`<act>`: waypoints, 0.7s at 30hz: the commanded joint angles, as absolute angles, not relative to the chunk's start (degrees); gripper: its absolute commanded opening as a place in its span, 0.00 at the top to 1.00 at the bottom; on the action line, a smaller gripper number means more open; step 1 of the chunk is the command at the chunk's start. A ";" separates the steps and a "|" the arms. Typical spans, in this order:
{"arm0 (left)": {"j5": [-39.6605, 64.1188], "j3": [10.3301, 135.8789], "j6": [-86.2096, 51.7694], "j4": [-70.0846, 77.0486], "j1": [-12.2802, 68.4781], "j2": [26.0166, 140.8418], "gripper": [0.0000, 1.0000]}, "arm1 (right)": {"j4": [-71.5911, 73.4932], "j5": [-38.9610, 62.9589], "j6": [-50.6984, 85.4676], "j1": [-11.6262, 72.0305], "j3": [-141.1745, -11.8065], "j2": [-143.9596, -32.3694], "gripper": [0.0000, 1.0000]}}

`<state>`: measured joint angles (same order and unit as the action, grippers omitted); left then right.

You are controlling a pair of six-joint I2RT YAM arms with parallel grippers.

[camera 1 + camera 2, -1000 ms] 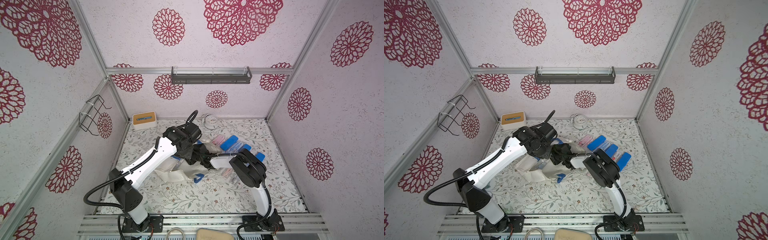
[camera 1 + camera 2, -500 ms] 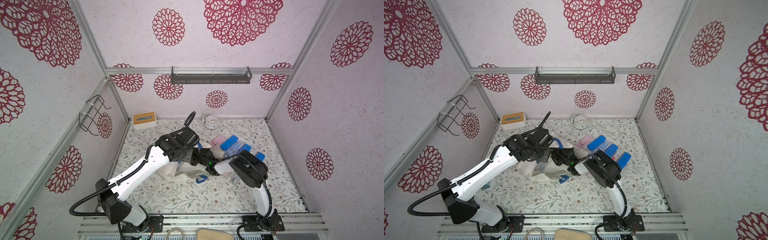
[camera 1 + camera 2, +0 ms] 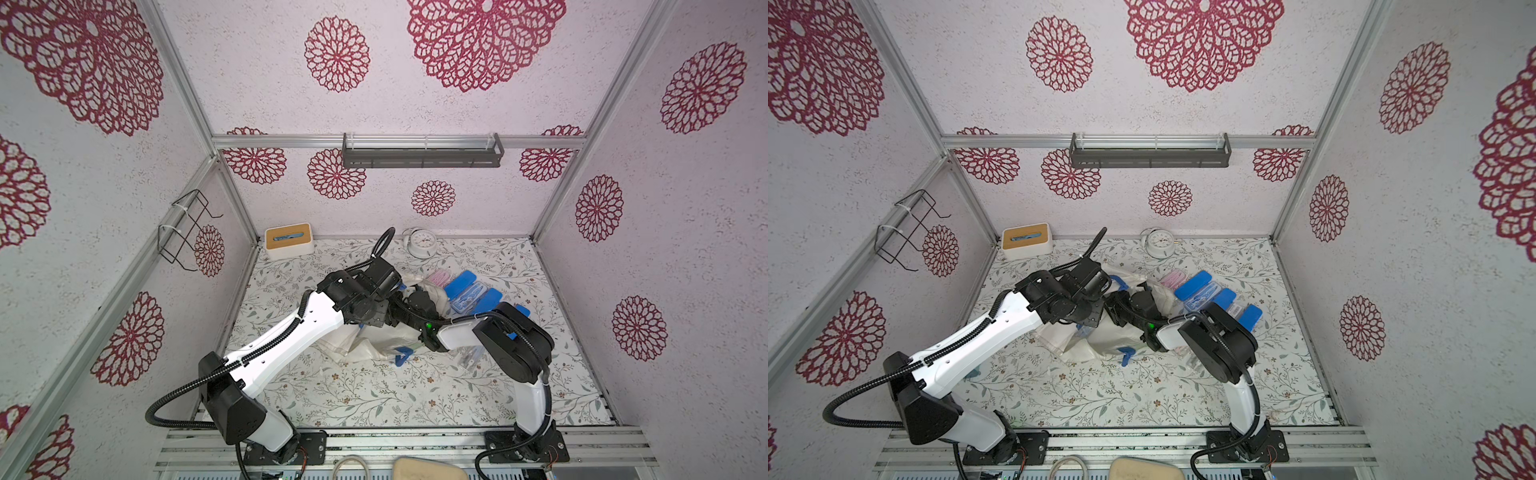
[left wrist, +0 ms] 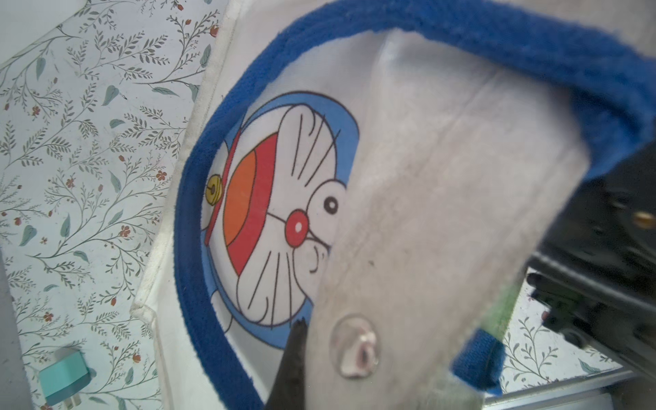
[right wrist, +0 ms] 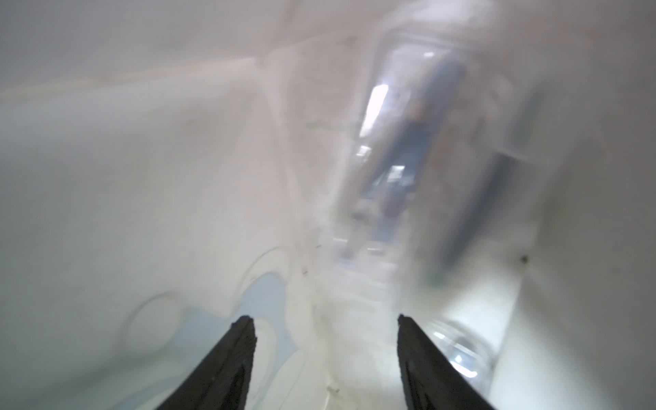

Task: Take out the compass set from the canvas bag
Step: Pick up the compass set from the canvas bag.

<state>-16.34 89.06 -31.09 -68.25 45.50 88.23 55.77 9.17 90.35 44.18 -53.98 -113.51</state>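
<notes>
The canvas bag (image 3: pixel 376 347) is lying crumpled at the middle of the flowered table (image 3: pixel 332 395). It is off-white with blue strap handles (image 4: pixel 193 248), and its mouth is facing about three o'clock in both top views, toward the right arm. The compass set (image 5: pixel 397 159) is lying inside the bag against the cloth. It is a long clear plastic case, and blue and grey pieces are showing blurred through it.

The left gripper (image 4: pixel 309 340) is clenched on the rim cloth beside a snap button (image 4: pixel 355 346) and is holding the mouth lifted. The right gripper (image 5: pixel 324 340) is standing inside the mouth, its jaws parted with nothing between them, and is pointing to about ten o'clock in a top view.

From this pincer the case is lying ahead, at twelve to one o'clock of its heading, and it is not yet touched. Its long axis is running nearly along the reach. So I am judging that the right arm is the nearer one, and that the jaws will need to close across the narrow width of the case.
</notes>
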 commanded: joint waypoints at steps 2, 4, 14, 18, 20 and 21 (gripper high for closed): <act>-15.50 88.49 -31.56 -67.43 45.96 88.42 1.00 | 58.28 5.79 95.18 42.80 -51.26 -113.38 0.31; -15.25 88.36 -31.80 -67.24 45.92 88.43 1.00 | 55.32 6.56 97.93 42.63 -52.11 -115.29 0.31; -14.52 88.50 -32.51 -66.23 46.17 88.13 1.00 | 40.35 9.10 101.13 42.71 -56.87 -112.29 0.38; -14.33 89.19 -32.56 -66.04 46.53 88.59 1.00 | 23.17 8.99 100.21 42.98 -61.60 -108.74 0.32; -14.23 89.42 -32.61 -65.84 46.75 88.77 1.00 | 16.87 8.24 99.91 43.05 -63.07 -108.37 0.28; -14.15 89.54 -32.62 -65.75 46.76 88.90 1.00 | 14.81 7.86 100.16 43.07 -63.27 -108.42 0.28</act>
<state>-14.44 88.62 -31.83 -66.61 45.89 88.40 27.59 9.72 100.09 43.86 -61.19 -111.59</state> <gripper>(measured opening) 0.061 0.714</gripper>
